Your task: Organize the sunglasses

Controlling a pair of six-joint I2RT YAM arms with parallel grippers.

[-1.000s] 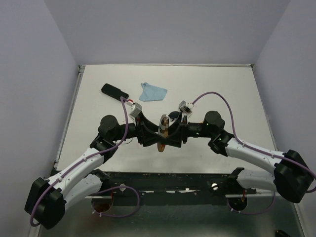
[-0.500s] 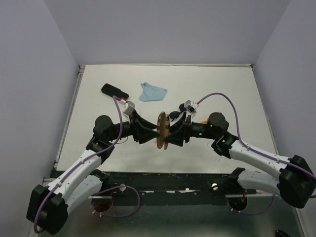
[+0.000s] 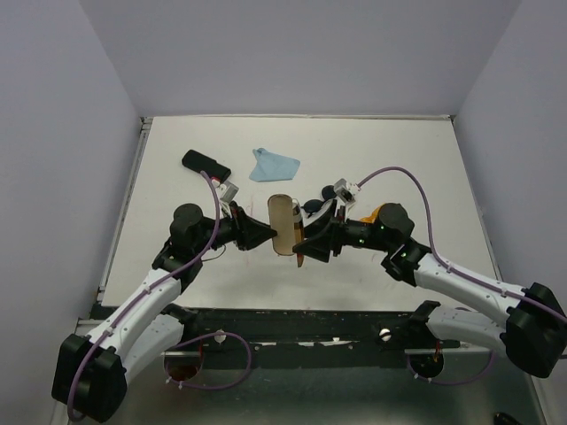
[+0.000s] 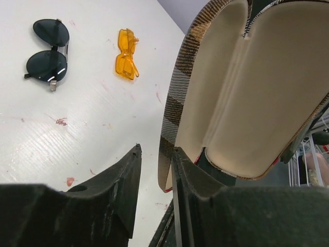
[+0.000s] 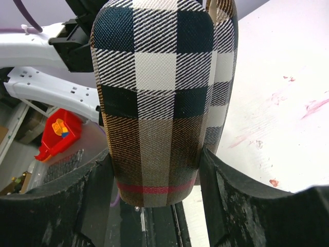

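Note:
The plaid case (image 3: 283, 226) stands on end between both arms, open, its cream lining (image 4: 257, 92) facing the left wrist camera. My right gripper (image 5: 154, 154) is shut on the plaid shell (image 5: 154, 77), a finger pressed to each side. My left gripper (image 4: 156, 149) has its jaws narrow around the lid's rim (image 4: 165, 164); the rim leans on one finger (image 4: 190, 180), with a gap to the other. On the table beyond lie the black sunglasses (image 4: 49, 54) and the orange sunglasses (image 4: 127, 60), both free. From above, the orange pair (image 3: 376, 212) peeks out behind the right arm.
A plain black case (image 3: 205, 164) lies at the back left and a blue cloth (image 3: 274, 165) beside it. The black sunglasses (image 3: 314, 208) sit just behind the right gripper (image 3: 310, 239). Grey walls close the table on three sides.
The plaid case has swung open, its lid pulled left. My left gripper's jaws have narrowed and it has drawn back to the left. The right gripper keeps its hold.

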